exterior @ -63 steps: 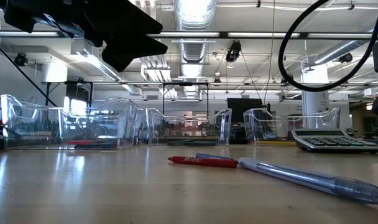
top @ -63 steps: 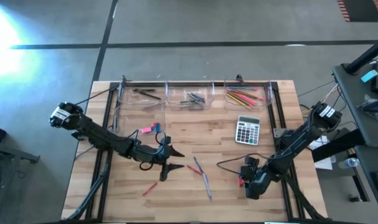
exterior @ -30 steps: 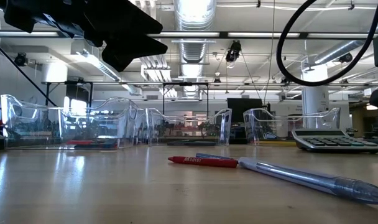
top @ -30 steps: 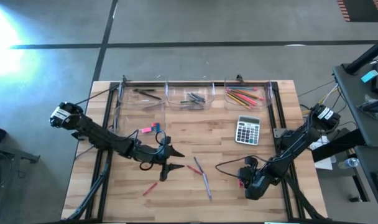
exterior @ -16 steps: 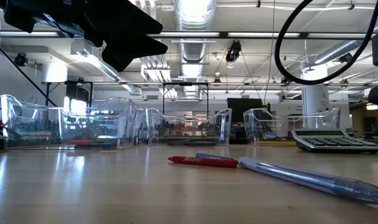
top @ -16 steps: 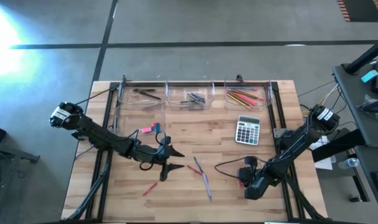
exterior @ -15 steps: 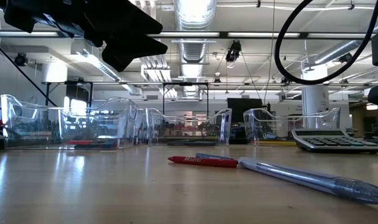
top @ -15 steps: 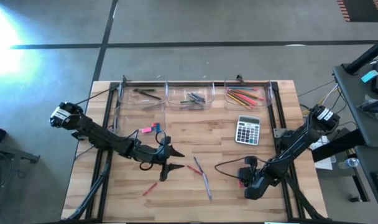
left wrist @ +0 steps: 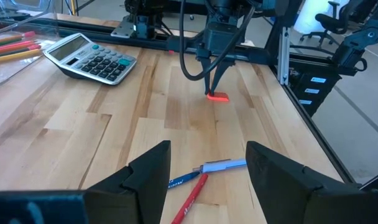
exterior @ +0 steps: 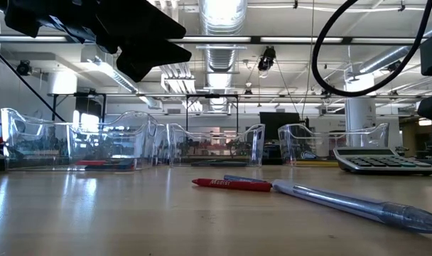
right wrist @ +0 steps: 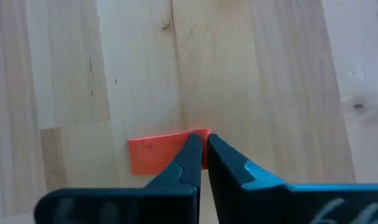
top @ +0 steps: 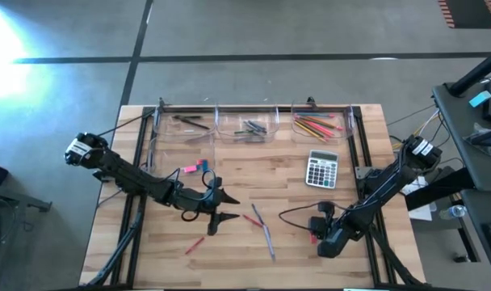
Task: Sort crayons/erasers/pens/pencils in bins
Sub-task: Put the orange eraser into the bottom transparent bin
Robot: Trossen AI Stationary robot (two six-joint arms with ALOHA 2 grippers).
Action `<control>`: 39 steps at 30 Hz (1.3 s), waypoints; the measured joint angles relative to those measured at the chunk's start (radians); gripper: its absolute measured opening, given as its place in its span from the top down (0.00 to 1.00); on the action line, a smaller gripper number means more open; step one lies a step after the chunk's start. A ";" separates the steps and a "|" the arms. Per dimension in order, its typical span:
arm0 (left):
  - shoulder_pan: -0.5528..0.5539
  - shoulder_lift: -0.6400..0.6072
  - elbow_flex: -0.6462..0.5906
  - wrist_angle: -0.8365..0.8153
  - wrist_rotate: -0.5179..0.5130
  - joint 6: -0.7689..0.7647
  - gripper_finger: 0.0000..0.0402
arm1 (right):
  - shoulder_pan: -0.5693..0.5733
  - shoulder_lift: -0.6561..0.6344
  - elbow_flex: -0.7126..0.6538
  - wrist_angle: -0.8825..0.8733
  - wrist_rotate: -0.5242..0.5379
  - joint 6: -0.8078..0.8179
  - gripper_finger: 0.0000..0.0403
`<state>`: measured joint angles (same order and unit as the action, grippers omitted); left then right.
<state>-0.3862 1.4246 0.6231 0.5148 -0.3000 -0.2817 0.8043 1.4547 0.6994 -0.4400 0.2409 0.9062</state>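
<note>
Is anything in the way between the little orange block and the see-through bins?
Yes: the grey calculator lies between the orange block, at the right tool's shut tips, and the nearest bin. Carried high, the block would likely clear it.

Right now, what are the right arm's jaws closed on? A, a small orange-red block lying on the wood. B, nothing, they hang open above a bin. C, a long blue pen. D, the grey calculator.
A: in the right wrist view the right gripper has its jaws pinched together over the edge of the small orange-red block lying on the bare wooden table; the left wrist view shows the same fingertips down on it, well away from the calculator.
</note>
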 joint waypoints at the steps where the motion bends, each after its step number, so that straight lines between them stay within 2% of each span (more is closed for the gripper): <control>1: 0.000 0.000 0.000 0.000 0.000 0.000 0.51 | 0.000 -0.008 -0.001 0.000 0.001 0.001 0.98; 18: 0.000 0.000 0.000 0.000 0.000 0.000 0.51 | -0.011 -0.074 -0.003 -0.005 0.030 0.021 0.98; 31: 0.000 0.000 0.000 0.000 0.000 0.000 0.51 | -0.022 -0.190 -0.001 0.000 0.138 -0.009 0.98; 39: 0.000 0.010 0.000 -0.006 0.000 0.003 0.51 | -0.098 -0.217 -0.001 0.063 0.232 -0.100 0.98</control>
<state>-0.3862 1.4345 0.6231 0.5088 -0.2997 -0.2786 0.7068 1.2377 0.6984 -0.3773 0.4726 0.8063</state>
